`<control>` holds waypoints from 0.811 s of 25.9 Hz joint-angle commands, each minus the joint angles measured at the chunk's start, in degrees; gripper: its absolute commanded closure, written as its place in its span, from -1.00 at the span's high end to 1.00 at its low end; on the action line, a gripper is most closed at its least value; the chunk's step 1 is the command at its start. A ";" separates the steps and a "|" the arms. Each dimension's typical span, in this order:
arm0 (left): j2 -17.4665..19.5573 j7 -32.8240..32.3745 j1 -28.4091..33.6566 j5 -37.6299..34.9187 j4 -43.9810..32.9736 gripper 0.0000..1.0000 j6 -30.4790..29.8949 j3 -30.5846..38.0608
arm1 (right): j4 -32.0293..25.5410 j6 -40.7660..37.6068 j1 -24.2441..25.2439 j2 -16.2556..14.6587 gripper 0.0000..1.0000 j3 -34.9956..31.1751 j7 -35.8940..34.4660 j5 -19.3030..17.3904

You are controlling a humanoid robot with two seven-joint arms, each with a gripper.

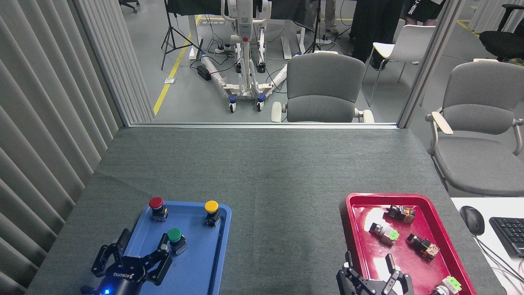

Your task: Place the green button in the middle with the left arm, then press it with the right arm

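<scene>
The green button [175, 236] stands upright in the blue tray [192, 266], near its middle. My left gripper [139, 256], black with ROBOTIQ lettering and a blue light, hovers over the tray's near left part with its fingers spread open; one fingertip reaches close to the button's left side without closing on it. My right gripper [370, 266] stands open at the bottom edge, over the near end of the red tray [353, 213], holding nothing. The middle [282, 229] is bare dark grey felt between the two trays.
A red button [156, 207] and a yellow button [212, 211] stand at the blue tray's far end. Several small switch parts [387, 232] lie in the red tray. A mouse [472, 219] and keyboard [509, 233] sit to the right. Grey chairs stand beyond the table.
</scene>
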 commanded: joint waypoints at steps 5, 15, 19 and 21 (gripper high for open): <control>-0.56 -0.29 -0.13 0.43 -0.26 1.00 -0.09 -0.21 | 0.00 0.25 0.00 0.15 0.98 -0.16 0.49 0.00; -0.64 -0.64 -0.04 0.51 -0.70 1.00 -0.09 -0.39 | 0.09 0.17 0.00 0.32 0.98 -0.08 0.49 0.09; -0.64 -0.64 -0.22 0.60 -0.70 1.00 -0.18 -0.56 | 0.18 0.17 -0.09 0.15 0.98 -0.08 0.40 0.18; -0.56 -0.64 -0.13 0.60 -0.52 1.00 -0.18 -0.56 | 0.27 0.17 -0.09 0.15 0.98 -0.08 0.40 0.26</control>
